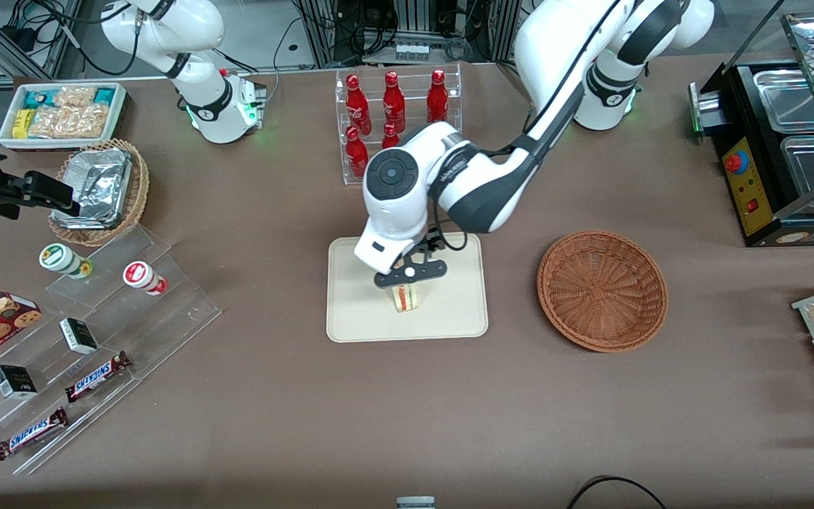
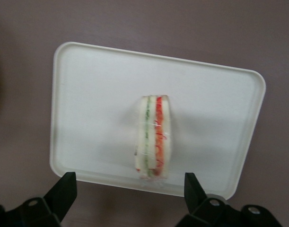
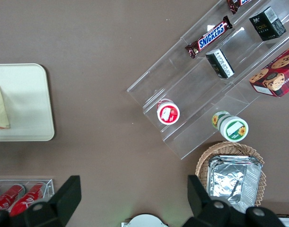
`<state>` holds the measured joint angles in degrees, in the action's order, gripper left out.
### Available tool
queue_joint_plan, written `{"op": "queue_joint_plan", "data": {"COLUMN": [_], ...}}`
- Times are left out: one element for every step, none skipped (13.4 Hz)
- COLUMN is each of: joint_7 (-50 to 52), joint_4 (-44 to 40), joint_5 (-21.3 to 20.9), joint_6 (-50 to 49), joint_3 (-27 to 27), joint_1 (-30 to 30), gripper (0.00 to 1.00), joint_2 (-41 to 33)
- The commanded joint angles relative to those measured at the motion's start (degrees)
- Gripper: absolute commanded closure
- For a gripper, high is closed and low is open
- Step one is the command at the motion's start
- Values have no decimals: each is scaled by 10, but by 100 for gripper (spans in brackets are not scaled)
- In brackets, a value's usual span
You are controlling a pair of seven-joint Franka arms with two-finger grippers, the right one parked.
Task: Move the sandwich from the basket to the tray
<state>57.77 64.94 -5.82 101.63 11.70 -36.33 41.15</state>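
The gripper point(image 1: 409, 281) hangs well above the tray point(image 1: 350, 311), fingers point(image 2: 64, 191) spread apart, clear of the sandwich point(image 1: 406, 297), which stands on its edge on the tray, cut side up. Best to lift straight up without brushing it. The wicker basket point(image 1: 603, 290) lies at 3 o'clock, empty.
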Motion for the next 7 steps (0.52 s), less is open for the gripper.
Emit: {"op": "queue_joint_plan", "data": {"joint_7": [-25,-56,-103,-137,-166,-200,-245], "joint_4": [25,46,66,89,114,140,168], "joint_5": [5,7,8,8,8,9,19], "joint_6": [-46,-44,-44,-46,-44,-44,-42], "joint_3": [7,8,7,7,7,7,7], "joint_1": [59,75,87,106,127,147,170], "gripper": [0,0,0,0,0,0,0], "joint_2": [-48,-63,-77,-94,-113,-134,-159]}}
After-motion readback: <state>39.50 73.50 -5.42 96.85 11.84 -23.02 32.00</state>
